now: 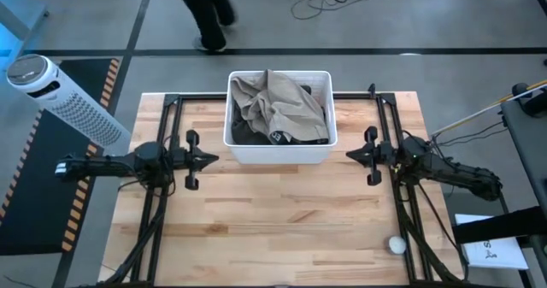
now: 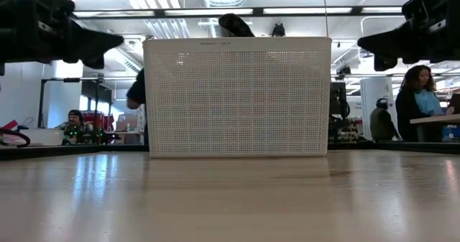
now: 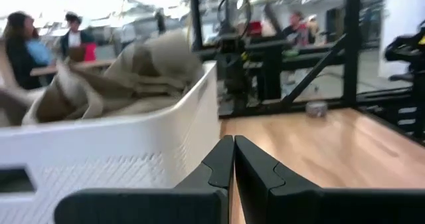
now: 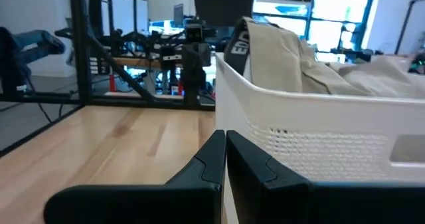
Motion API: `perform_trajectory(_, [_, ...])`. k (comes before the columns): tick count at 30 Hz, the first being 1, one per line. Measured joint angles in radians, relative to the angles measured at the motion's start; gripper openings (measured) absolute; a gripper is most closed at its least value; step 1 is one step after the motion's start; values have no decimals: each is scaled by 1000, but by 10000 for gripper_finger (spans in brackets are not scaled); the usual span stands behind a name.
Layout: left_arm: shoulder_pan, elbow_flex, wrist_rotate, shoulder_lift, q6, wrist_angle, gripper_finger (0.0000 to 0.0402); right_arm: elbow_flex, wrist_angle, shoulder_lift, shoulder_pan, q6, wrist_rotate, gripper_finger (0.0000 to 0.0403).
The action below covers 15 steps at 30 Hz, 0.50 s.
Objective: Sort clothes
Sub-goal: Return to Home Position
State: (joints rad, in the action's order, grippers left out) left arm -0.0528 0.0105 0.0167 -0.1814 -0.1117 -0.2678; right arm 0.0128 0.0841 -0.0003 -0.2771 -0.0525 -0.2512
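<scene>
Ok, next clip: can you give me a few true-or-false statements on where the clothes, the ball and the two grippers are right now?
1. The clothes lie in the basket, with a beige one on top. True.
2. The left gripper holds a garment. False: it is shut on nothing and sits beside the basket.
3. The ball is in the basket. False: it lies on the table, near the right arm.
4. The right gripper is shut and empty. True.
</scene>
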Motion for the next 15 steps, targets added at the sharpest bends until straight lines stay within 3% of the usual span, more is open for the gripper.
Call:
perform_trajectory(4, [41,0,1,54,-27,20,0,0,0,0,0,-15,-12,0])
perform_trajectory(10, [55,0,48,175,18,231,0,-1,-3,0,0,-26,-16,0])
perform_trajectory(15, [59,-1,45,181,28,242,0,-1,-9,0,0,-26,-19,0])
